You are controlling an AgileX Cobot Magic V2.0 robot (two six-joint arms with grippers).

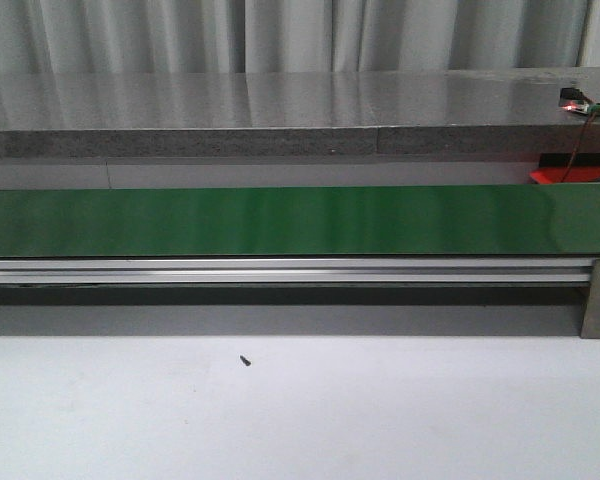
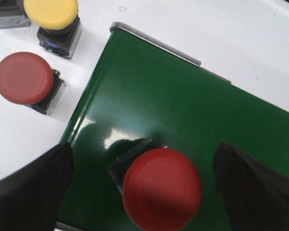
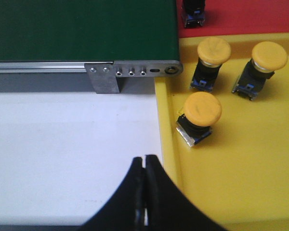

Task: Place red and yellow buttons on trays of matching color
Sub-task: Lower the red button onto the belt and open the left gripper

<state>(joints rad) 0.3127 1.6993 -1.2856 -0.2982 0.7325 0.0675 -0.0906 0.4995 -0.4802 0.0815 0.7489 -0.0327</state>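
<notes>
Loose buttons: a red button (image 2: 23,78) and a yellow button (image 2: 52,13) stand on the white table (image 2: 19,134) just beside the belt's end, not yet sorted.
Left gripper (image 2: 144,185): spread wide, one finger on each side of the red button on the belt (image 2: 162,189), touching neither side as far as the left wrist view shows; it grips nothing.
Conveyor belt (image 1: 280,222): in the front view its green length is bare (no button riding it there).
Right gripper (image 3: 145,192): fingers pressed together with nothing between them, hanging over the table at the yellow tray's edge.
Yellow tray (image 3: 250,183): three yellow buttons (image 3: 204,109) stand inside it, so that part looks done.
Red tray (image 3: 250,17): one dark button base (image 3: 193,13) shows at its edge; its cap colour is cut off.
Remaining: judging by this, at least two red buttons and one yellow await placing.
</notes>
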